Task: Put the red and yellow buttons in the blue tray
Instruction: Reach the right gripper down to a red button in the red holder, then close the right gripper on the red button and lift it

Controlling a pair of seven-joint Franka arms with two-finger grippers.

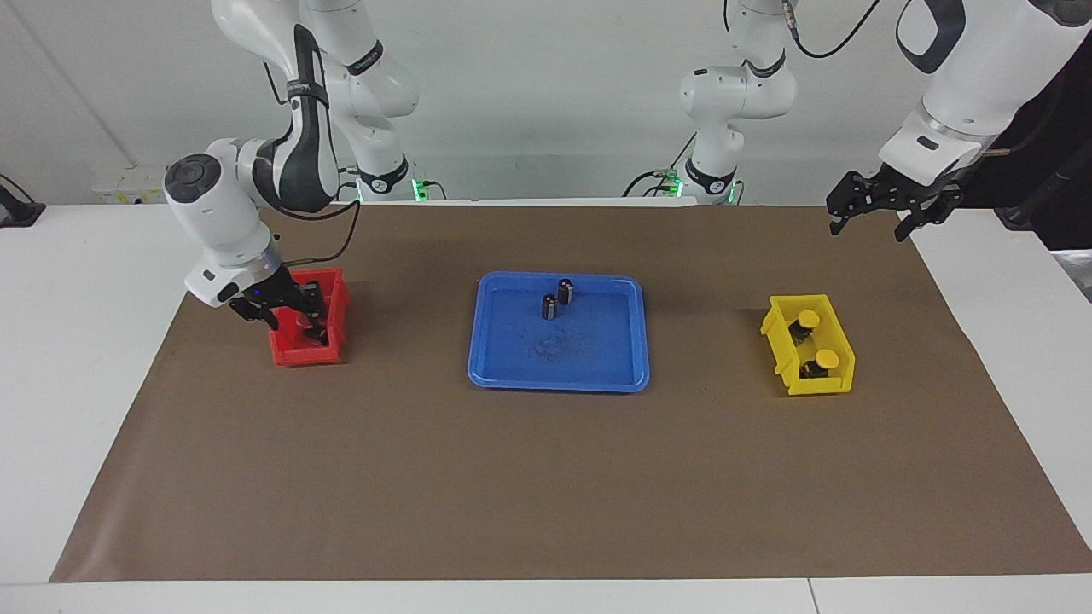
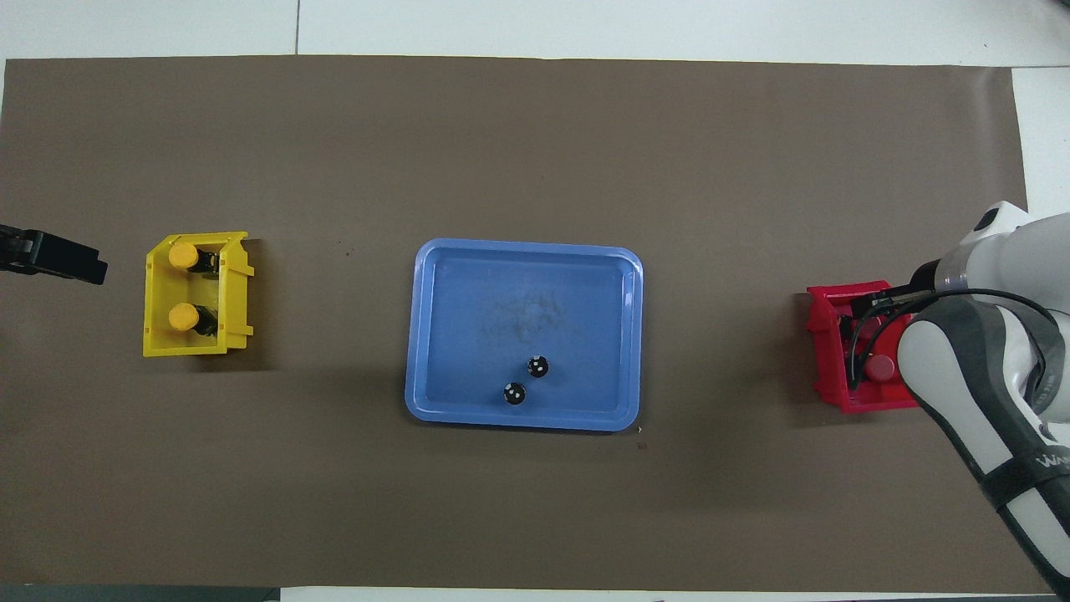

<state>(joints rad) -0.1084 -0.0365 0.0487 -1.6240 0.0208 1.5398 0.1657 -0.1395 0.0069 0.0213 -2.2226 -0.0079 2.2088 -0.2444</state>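
The blue tray (image 1: 614, 375) (image 2: 435, 334) lies at the middle of the table. Two dark capless cylinders (image 1: 558, 299) (image 2: 527, 380) stand in it, at its side nearer the robots. Two yellow buttons (image 1: 816, 338) (image 2: 182, 286) lie in the yellow bin (image 1: 781, 328) (image 2: 238, 284) toward the left arm's end. One red button's cap (image 2: 879, 366) shows in the red bin (image 1: 337, 294) (image 2: 823, 334) toward the right arm's end; the other red button is hidden. My right gripper (image 1: 303, 328) reaches down into the red bin. My left gripper (image 1: 868, 228) hangs open and empty, raised above the mat's left edge, beside the yellow bin.
A brown mat (image 1: 546, 477) covers the table under the three containers. White table (image 1: 77, 341) shows around it. In the overhead view my right arm (image 2: 970, 368) covers much of the red bin.
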